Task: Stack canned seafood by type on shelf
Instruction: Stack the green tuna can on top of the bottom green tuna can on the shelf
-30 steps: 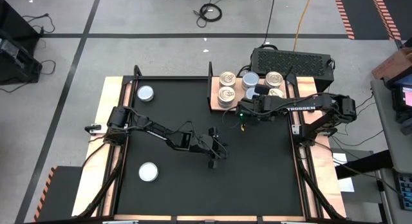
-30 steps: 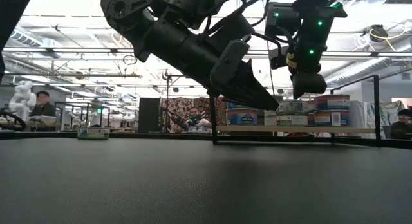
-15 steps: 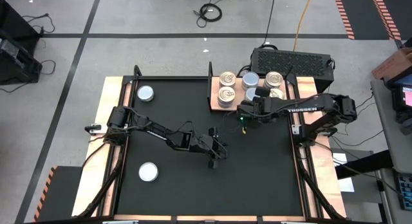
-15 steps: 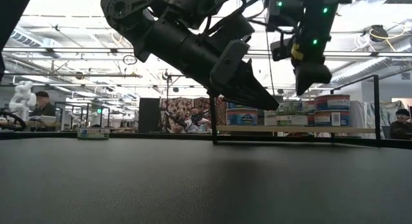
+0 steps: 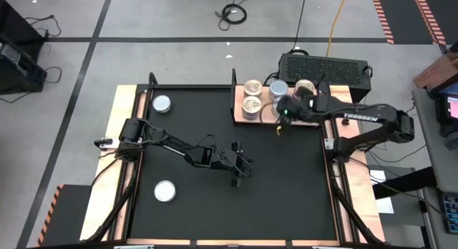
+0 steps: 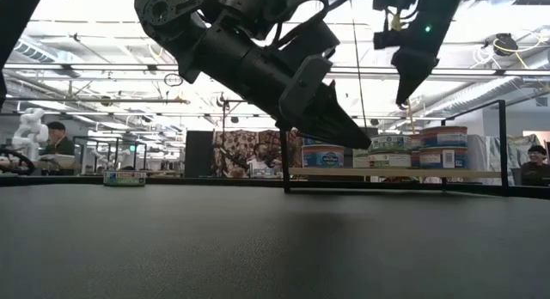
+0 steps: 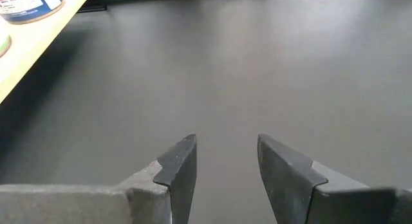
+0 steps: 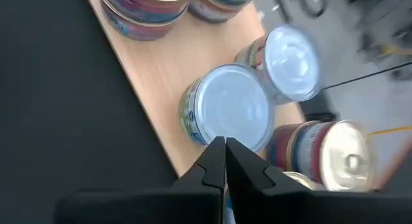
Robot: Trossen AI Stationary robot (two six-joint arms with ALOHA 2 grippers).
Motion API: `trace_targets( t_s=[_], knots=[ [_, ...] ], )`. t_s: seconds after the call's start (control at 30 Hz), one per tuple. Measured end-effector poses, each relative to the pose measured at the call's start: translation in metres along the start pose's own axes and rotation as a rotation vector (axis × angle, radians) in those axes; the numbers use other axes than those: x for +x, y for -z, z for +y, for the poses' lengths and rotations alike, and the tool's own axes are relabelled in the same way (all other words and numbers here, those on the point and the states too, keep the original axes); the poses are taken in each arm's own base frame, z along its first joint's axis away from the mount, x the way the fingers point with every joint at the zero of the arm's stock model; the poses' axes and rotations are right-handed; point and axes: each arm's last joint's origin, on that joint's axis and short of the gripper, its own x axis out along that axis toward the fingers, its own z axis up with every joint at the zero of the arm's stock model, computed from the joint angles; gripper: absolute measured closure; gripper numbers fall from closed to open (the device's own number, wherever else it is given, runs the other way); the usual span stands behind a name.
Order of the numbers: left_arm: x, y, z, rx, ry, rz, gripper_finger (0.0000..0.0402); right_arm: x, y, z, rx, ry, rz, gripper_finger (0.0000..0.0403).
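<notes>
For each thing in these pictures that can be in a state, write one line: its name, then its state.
Left claw: open, empty, above the black mat.
Right claw: shut, empty, above the shelf's tins.
Shelf: holds stacked tins.
Far loose tin: on the mat, not yet shelved.
Near loose tin: on the mat, not yet shelved.

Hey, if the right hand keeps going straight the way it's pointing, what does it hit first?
Most likely the silvery-blue-lidded tin at the near edge of the shelf. The right hand, shut, points straight at its lid, though the gap between them is hard to judge.
</notes>
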Motion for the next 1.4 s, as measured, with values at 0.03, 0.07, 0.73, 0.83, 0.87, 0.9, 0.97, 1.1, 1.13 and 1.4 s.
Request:
trace_targets(
  t_s=[0.03, 0.07, 0.73, 0.83, 0.87, 0.9, 0.97, 1.1, 1.13, 1.4],
  knots=[
    [0.0, 0.0, 0.0, 0.0, 0.0, 0.001, 0.0237, 0.003, -0.001, -0.005, 0.015, -0.027, 0.011, 0.0399],
    [0.0, 0.0, 0.0, 0.0, 0.0, 0.002, 0.0237, 0.007, -0.001, -0.01, 0.024, -0.052, 0.026, 0.0401],
    [0.0, 0.002, 0.0, 0.001, 0.0, 0.017, 0.0237, 0.063, -0.017, -0.033, 0.071, -0.156, 0.103, 0.0403],
    [0.0, 0.002, 0.0, 0.001, 0.0, 0.018, 0.0237, 0.068, -0.017, -0.033, 0.069, -0.155, 0.121, 0.0403],
    [0.0, 0.002, 0.0, 0.002, 0.0, 0.019, 0.0237, 0.069, -0.017, -0.033, 0.068, -0.152, 0.129, 0.0403],
    [0.0, 0.002, 0.0, 0.002, 0.0, 0.019, 0.0237, 0.071, -0.017, -0.032, 0.065, -0.148, 0.137, 0.0403],
    [0.0, 0.002, 0.0, 0.002, 0.0, 0.021, 0.0237, 0.074, -0.017, -0.031, 0.063, -0.149, 0.142, 0.0403],
    [0.0, 0.002, 0.0, 0.002, 0.0, 0.023, 0.0237, 0.08, -0.019, -0.029, 0.055, -0.139, 0.153, 0.0403],
    [0.0, 0.002, 0.0, 0.002, 0.0, 0.023, 0.0237, 0.081, -0.019, -0.029, 0.054, -0.139, 0.157, 0.0403],
    [0.0, 0.003, 0.0, 0.003, 0.0, 0.032, 0.0237, 0.084, -0.019, -0.029, 0.043, -0.083, 0.169, 0.0402]
  ],
)
